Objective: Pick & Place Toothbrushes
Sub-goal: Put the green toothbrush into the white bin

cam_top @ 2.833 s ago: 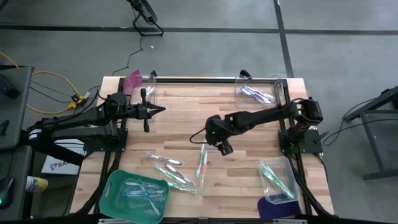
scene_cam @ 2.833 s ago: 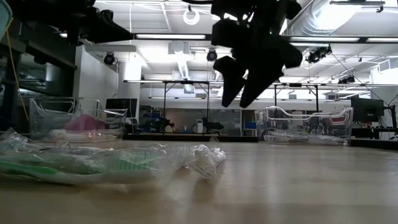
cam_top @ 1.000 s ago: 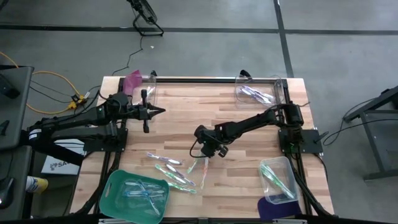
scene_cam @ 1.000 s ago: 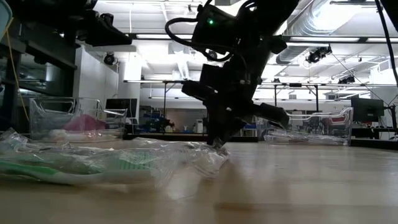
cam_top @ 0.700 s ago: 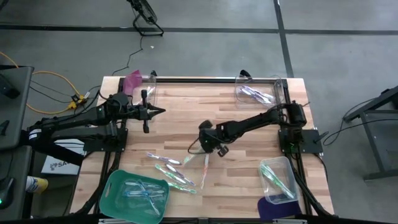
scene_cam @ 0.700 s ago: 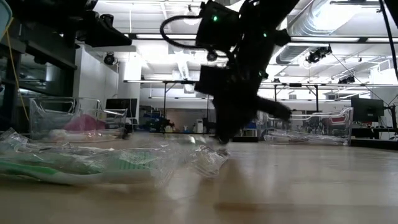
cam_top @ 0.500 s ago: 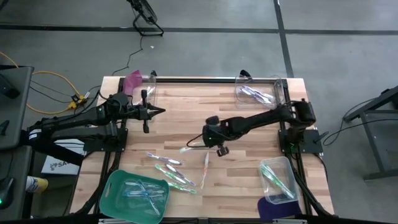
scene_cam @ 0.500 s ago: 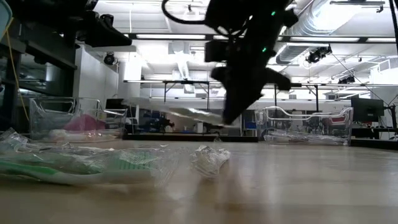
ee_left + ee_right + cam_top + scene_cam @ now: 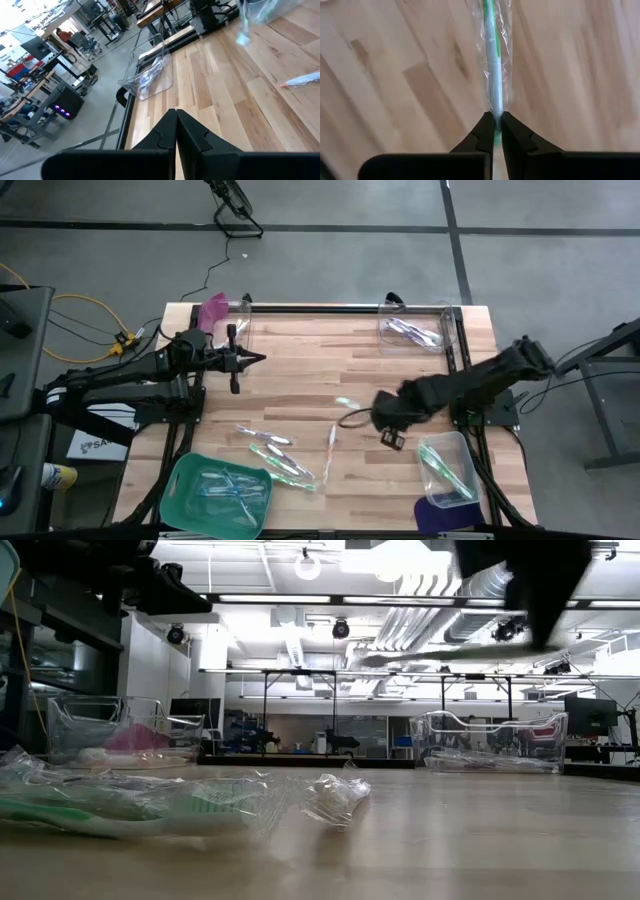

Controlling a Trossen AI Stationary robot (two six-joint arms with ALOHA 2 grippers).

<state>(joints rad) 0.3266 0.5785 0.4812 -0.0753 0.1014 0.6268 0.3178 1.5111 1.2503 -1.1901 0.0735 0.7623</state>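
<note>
Pointing straight ahead: toothbrush (image 9: 492,75) lengthwise

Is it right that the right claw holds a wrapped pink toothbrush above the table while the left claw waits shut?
Not quite: the toothbrush in the right claw is green and white, not pink, as the right wrist view shows. The rest holds: it is wrapped, held above the table, and the left claw waits shut.
</note>
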